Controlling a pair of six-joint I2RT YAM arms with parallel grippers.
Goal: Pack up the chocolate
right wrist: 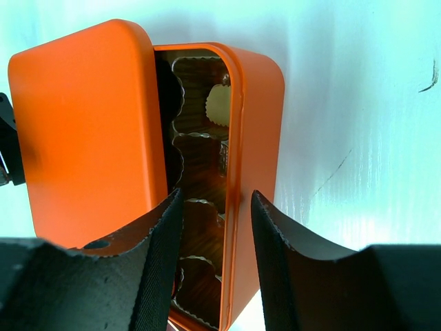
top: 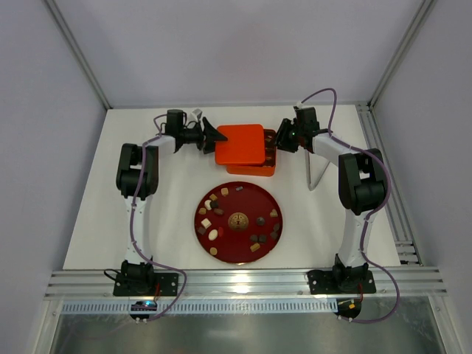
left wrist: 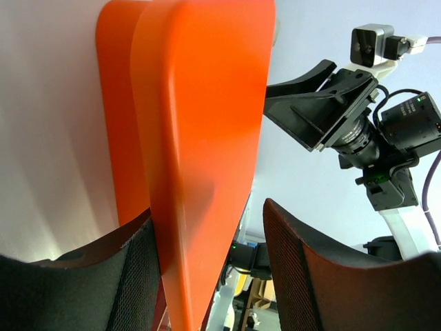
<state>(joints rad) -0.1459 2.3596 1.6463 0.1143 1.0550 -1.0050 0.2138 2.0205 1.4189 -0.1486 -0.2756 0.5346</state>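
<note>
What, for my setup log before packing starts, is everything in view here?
chocolate: many, dark brown, tan and cream, scattered on the plate
plate: one, dark red with a gold emblem, centre of the table
box: one, orange, behind the plate, fluted paper cups inside
lid: one, orange, offset over the box, which shows uncovered along its right side
table: one, white
left arm, right arm: two, black and white
left tool: open, astride the lid's edge
right tool: open, astride the box's wall
</note>
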